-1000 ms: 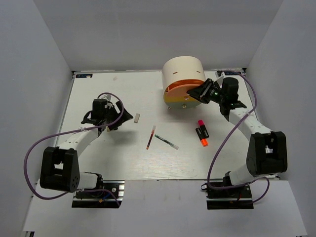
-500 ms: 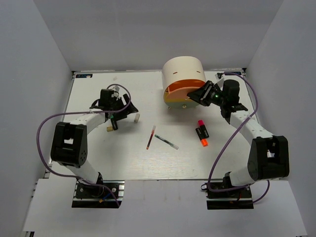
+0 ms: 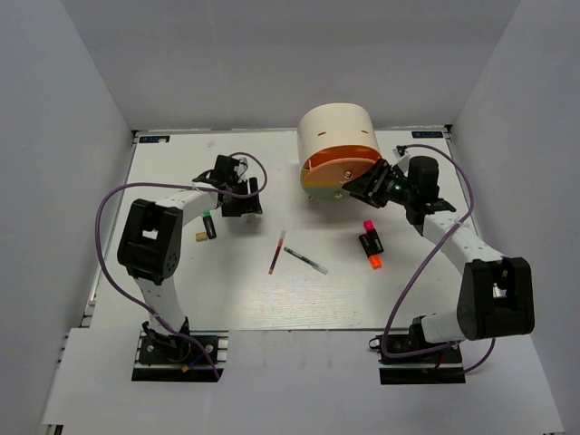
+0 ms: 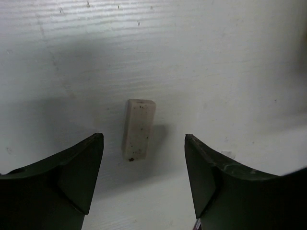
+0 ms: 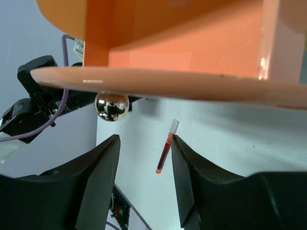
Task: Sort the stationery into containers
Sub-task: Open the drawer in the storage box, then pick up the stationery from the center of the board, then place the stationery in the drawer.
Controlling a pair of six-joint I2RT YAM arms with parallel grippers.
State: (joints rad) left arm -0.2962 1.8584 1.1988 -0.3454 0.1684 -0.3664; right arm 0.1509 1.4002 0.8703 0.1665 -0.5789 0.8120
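White table [image 3: 181, 285] between grey walls [image 3: 272, 54]; left pincer [image 4: 143, 143] agape astride eraser [image 4: 139, 125], right pincer [image 5: 145, 140] agape

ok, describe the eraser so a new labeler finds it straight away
Start at the cream organiser at the far side of the table, then go left to the left pincer. The eraser lies flat between its open fingers, untouched. It is the only short white block; the red pen and clear pen are long and thin, the highlighters black.
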